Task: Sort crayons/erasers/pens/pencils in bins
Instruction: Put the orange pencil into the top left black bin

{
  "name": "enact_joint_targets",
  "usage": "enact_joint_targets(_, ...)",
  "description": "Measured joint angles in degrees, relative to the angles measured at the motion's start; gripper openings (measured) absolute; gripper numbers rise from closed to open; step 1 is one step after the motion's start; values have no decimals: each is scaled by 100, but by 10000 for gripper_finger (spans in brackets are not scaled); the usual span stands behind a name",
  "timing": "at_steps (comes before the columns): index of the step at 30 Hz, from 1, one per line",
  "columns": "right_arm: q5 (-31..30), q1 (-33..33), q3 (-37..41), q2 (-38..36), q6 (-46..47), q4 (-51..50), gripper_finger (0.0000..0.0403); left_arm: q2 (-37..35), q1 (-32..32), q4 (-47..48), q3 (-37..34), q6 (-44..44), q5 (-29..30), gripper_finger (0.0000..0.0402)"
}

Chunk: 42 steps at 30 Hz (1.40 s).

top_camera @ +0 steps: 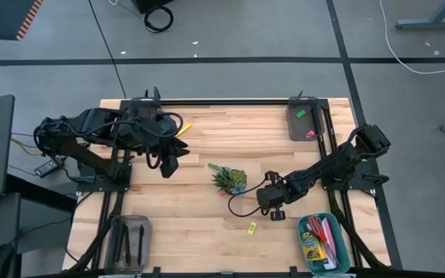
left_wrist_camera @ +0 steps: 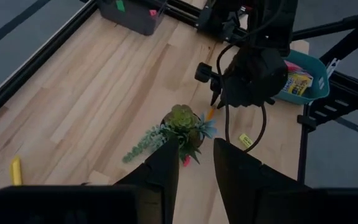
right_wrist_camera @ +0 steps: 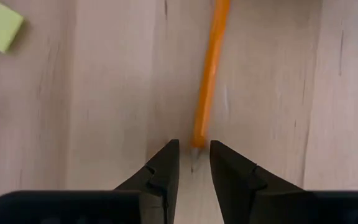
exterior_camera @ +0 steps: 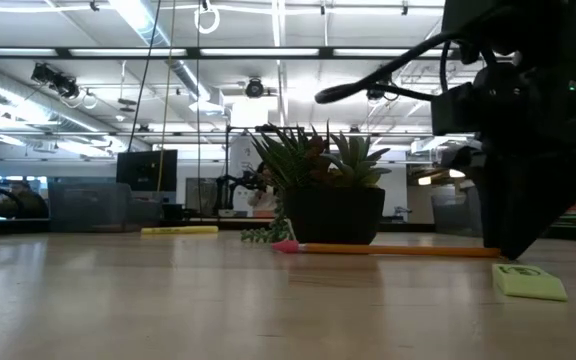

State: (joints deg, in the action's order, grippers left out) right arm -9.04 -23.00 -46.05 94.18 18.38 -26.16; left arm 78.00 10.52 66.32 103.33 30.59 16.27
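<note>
Table (high view): light wood top (top_camera: pixel 199 224), black frame, grey shop floor all round. I'm placing everything off the plant (top_camera: pixel 228 179) in the middle.
Right gripper (high view): right gripper (top_camera: pixel 276 212) sits low, just beside the plant on the teal bin's side. The left gripper (top_camera: pixel 170 164) hangs near the plant on the opposite side, waiting.
Bins (high view): I count four. The teal bin (top_camera: pixel 344 245), dark grey bin (top_camera: pixel 293 127) and translucent bin (top_camera: pixel 114 245) are all well apart from the plant. The fourth is at the back left, partly behind the left arm.
Contents (high view): one crayon box (top_camera: pixel 313 249) in the teal bin, a green eraser (top_camera: pixel 301 113) and a pink eraser (top_camera: pixel 310 133) in the dark grey one, and what looks like two pens (top_camera: pixel 140 235) in the translucent one.
Loose stuff (high view): one yellow eraser (top_camera: pixel 252 227) near the plant.
Low view: orange pencil (exterior_camera: pixel 398 250) lies flat right in front of the plant's pot. A yellow stick (exterior_camera: pixel 178 231), probably a pencil, is well apart behind it.
Left wrist view: left pincer has a narrow gap and holds nothing.
Right wrist view: right pincer is slightly apart and empty, with its tips just at the orange pencil's (right_wrist_camera: pixel 210 68) end.
Risk 1: my guess is that grabbing that far out on the end lets the pencil swing or slip when lifted.
Risk 2: closing slightly off-line could roll it into the pot.
Risk 3: the arm is close enough to clip the plant's leaves.
</note>
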Motion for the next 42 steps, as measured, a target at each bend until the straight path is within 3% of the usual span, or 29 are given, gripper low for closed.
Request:
enact_joint_targets(11, -9, -1, 315, -27, 112, 474, 94, 0, 0, 1, 0, -20, 0, 107)
enact_joint_targets(30, 115, -1, 622, -49, 301, 1029, 18, 0, 0, -4, 0, 13, 2, 107)
enact_joint_targets(42, 4, -1, 676, -336, 96, 1385, 9, 0, -7, -1, 0, -21, 24, 107)
